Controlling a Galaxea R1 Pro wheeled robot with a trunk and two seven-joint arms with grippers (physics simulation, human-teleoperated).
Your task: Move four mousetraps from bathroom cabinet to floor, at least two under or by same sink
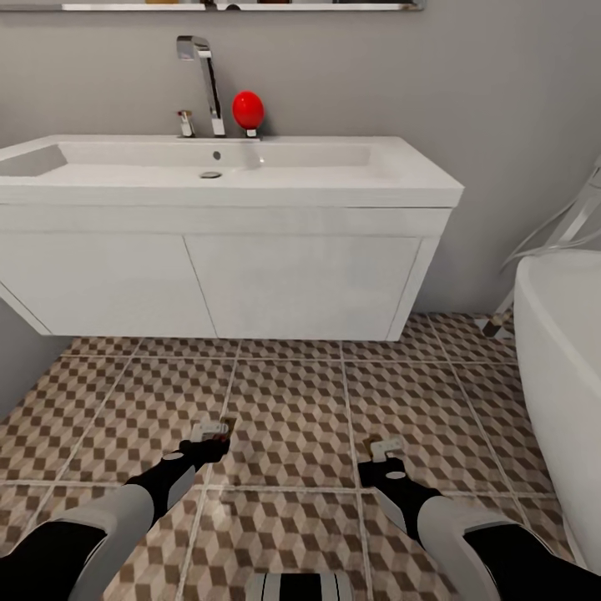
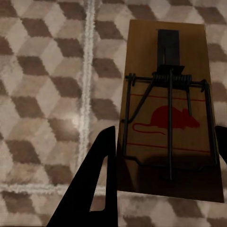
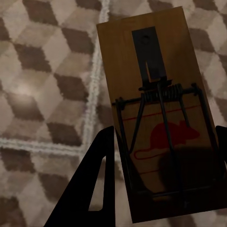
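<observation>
The left gripper [image 2: 163, 156] was clamped on a mousetrap [image 2: 169, 109], its dark fingers [image 2: 97, 179] pressed against the board's long edges, and the right gripper [image 3: 163, 165] was closed the same way on a second mousetrap [image 3: 158, 113]; each trap lay face up between the jaws, spring bar and red mouse print showing. In the head view both grippers, left [image 1: 209, 436] and right [image 1: 386, 455], hung low over the bathroom floor [image 1: 292, 401], in front of the sink [image 1: 250, 163] on its white vanity [image 1: 250, 284], with the bathtub [image 1: 559, 351] off to the robot's right. Whether either board already touched the tiles could not be told. To finish this step well, it seemed wise to carry the traps forward towards the vanity's foot, lower each until the board sat flat, and only then part the fingers, so neither dropped or flipped. Setting both close to the vanity would settle the two-by-the-sink condition at once.
</observation>
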